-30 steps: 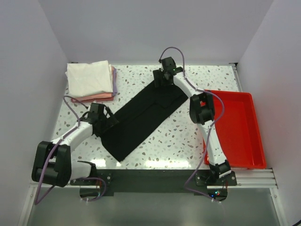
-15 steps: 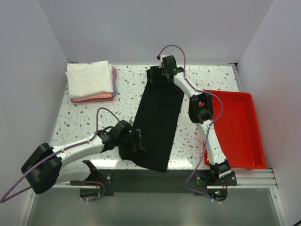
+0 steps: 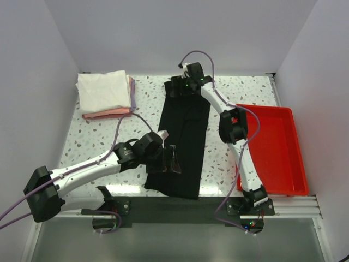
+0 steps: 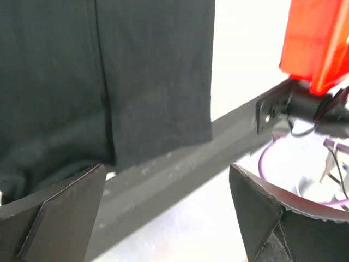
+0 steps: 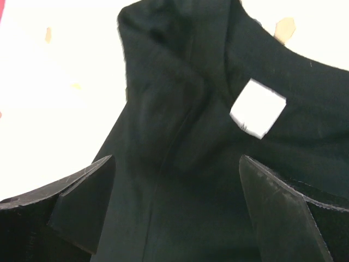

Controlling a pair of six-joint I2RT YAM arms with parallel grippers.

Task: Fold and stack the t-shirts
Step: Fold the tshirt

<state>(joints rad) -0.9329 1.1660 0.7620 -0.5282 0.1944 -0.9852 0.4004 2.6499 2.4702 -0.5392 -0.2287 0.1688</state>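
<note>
The black shirt (image 3: pixel 182 136) lies flat on the table (image 3: pixel 92 142) as a long, narrow strip folded lengthwise, running from the middle of the far edge to the near edge. Its hem laps slightly over the dark rail (image 3: pixel 163 208) there. At its far end the collar is bunched and creased, with a small white label (image 5: pixel 257 108) showing on the cloth just below it. The left gripper (image 3: pixel 169 161) is over the near left part of the strip with its jaws spread wide and nothing between them; the fingers (image 4: pixel 54 218) are held above the cloth, not touching it. The right gripper (image 5: pixel 175 164) is at the far end, over the collar and label, also wide open and holding nothing. Well apart from the black shirt, in the far left corner, sits a stack (image 3: pixel 106 98) of folded shirts: a white shirt (image 3: pixel 102 90) on top, a pink shirt (image 3: pixel 109 113) under it, and a lavender shirt (image 3: pixel 133 97) showing only as a thin edge on the right side. A red tray (image 3: pixel 272 153) lies along the right side of the table, near the strip but not touching it — the right arm reaches across its left rim.
</note>
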